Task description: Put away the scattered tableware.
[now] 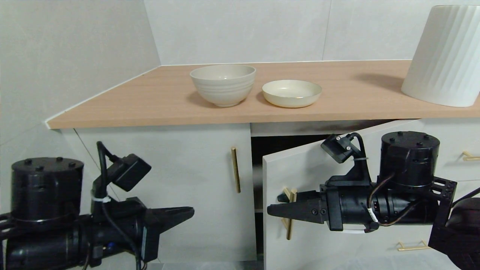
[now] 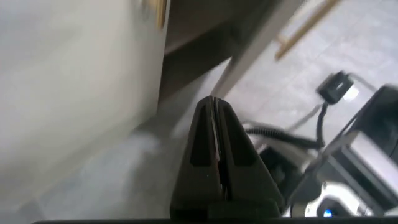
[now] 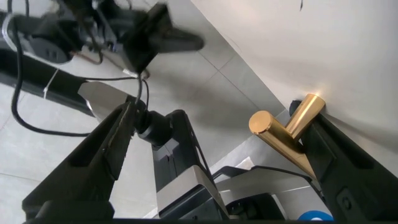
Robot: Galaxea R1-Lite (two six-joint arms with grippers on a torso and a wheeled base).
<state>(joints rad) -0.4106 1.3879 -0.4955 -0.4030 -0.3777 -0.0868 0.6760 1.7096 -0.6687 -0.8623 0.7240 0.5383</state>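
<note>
The biggest thing in front of you is the long brown wooden desk [image 1: 150, 101] with the white cupboard [image 1: 161, 180] under it. At the far right of the desk stands a tall white ribbed shade [image 1: 444, 56]. The white cupboard door on the right [image 1: 300, 168] stands partly open, and it is dark inside. The things to put away sit up on the desk, near the middle. They are a round cream ribbed bowl [image 1: 223, 84] and, just beside it on its right, a shallow cream dish [image 1: 291, 93]. The two do not touch. Both look hard, smooth and easy to break, so I think they will be slippery, and you must not bump or drop them. The bowl is likely the heavier one. Take each by its rim, with one finger inside and one outside. The dish has a low rim, so that one will be harder. Both lie well above your fingers and well apart from them. Your right gripper [image 1: 275, 204] is down at the open door with its fingers [image 3: 93, 162] apart. The thin gold bar handle [image 3: 283, 127] is between them, up against one finger. Your left gripper [image 1: 185, 214] is low in front of the cupboard, with its fingers pressed together and holding nothing.
</note>
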